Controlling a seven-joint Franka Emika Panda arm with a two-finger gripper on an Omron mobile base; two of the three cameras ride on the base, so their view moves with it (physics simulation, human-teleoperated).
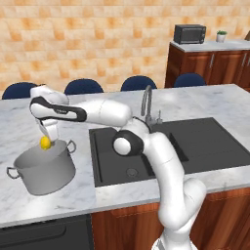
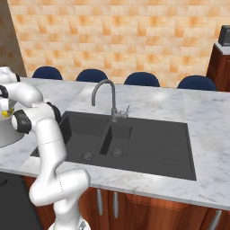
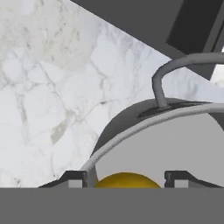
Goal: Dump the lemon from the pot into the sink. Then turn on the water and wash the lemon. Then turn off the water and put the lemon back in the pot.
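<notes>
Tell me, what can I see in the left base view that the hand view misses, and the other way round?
Left base view alone: the whole pot standing on the marble counter left of the sink, the faucet, blue chairs and a microwave.
Hand view alone: a close look over the pot's rim, one loop handle and the pale inside.
Both: the lemon held between the gripper fingers just above the pot's opening, plus the counter and a bit of the sink.
</notes>
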